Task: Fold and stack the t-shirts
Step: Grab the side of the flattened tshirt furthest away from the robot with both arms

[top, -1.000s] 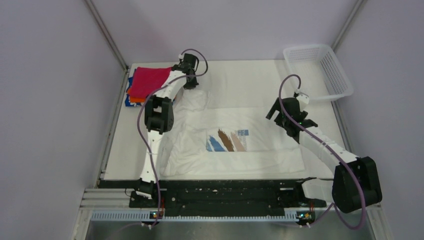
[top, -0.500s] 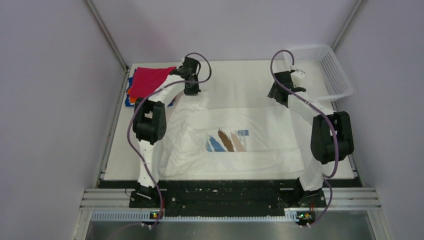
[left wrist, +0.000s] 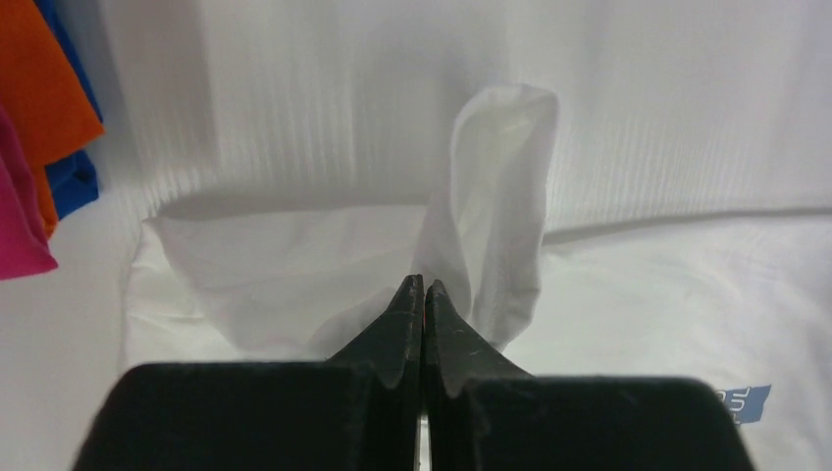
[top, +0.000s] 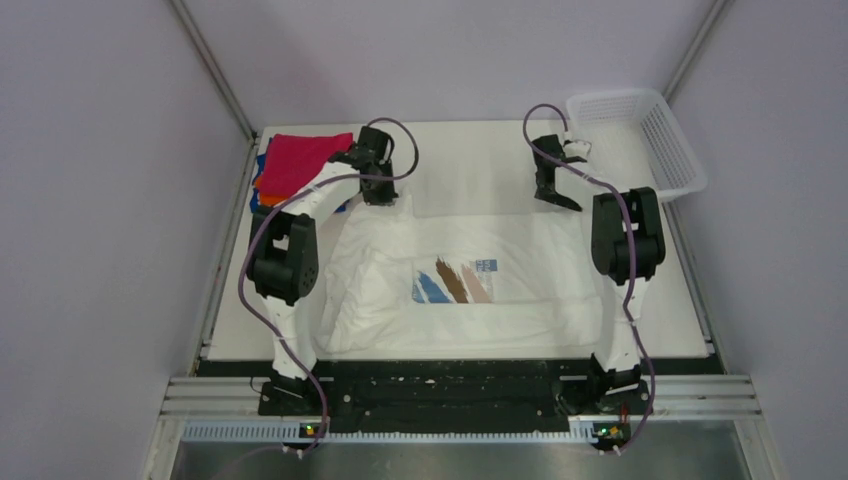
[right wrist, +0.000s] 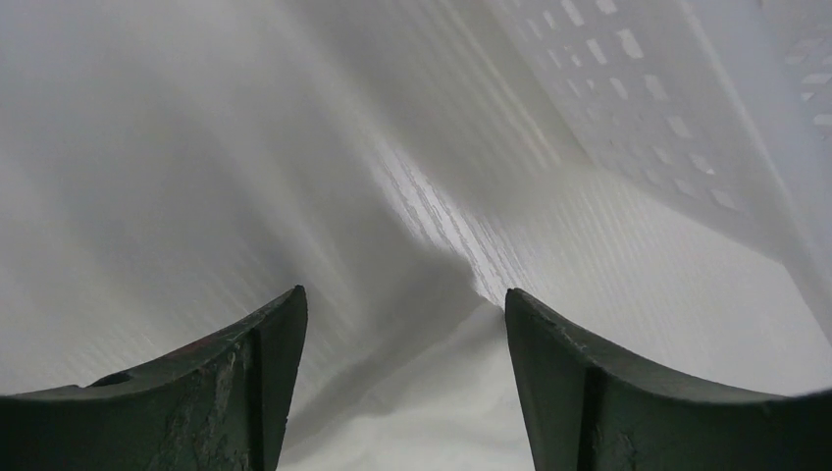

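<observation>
I'm seeing white t-shirt point(top: 500, 250) lying print-up, long axis left-right | left pincer point(left wrist: 423, 285) pinching its far corner | right pincer point(right wrist: 402, 291) gaping, gripping nothing

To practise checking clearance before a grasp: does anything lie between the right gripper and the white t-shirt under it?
Nothing visible does. The right gripper is open, with the white t-shirt edge directly below between its fingers. The mesh basket stands off to the side, out of the path.

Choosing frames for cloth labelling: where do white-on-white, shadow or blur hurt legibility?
Top external: sharp, evenly lit, but the white t-shirt barely separates from the table. Left wrist: cloth crisp, left claw dark and featureless. Right wrist: right claw blurred, shadow across the cloth, basket mesh washed out.
</observation>
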You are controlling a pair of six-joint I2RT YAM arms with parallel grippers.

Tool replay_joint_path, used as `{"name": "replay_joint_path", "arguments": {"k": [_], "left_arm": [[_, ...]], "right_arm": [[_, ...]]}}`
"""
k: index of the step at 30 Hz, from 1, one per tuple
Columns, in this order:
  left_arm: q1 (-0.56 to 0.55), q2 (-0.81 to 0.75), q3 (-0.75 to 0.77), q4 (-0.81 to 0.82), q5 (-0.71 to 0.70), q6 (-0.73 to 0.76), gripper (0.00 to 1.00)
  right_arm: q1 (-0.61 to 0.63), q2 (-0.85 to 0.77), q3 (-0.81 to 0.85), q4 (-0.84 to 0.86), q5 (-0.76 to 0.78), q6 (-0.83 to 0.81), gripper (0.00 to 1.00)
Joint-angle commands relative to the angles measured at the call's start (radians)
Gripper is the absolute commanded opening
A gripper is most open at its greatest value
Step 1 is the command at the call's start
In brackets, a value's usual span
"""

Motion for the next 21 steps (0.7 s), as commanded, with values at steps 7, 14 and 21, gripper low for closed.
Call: {"name": "replay_joint_path", "arguments": {"k": [7,14,21], "left_arm": [[-0.025,-0.15,-0.089,0.078,0.057,-0.014,0.0],[-0.045,-0.191,-0.136,0.075,0.007,0.002,0.0],[-0.056,-0.266,-0.21,0.078,-0.021,0.006,0.0]], "right_arm": [[-0.002,-0.031,-0.042,-0.078,0.054,0.009,0.69],[-0.001,-0.078,-0.096,-0.104,0.055,0.058,0.6],[-0.002,-0.098,-0.118,-0.066,0.074,0.065,0.33]]}}
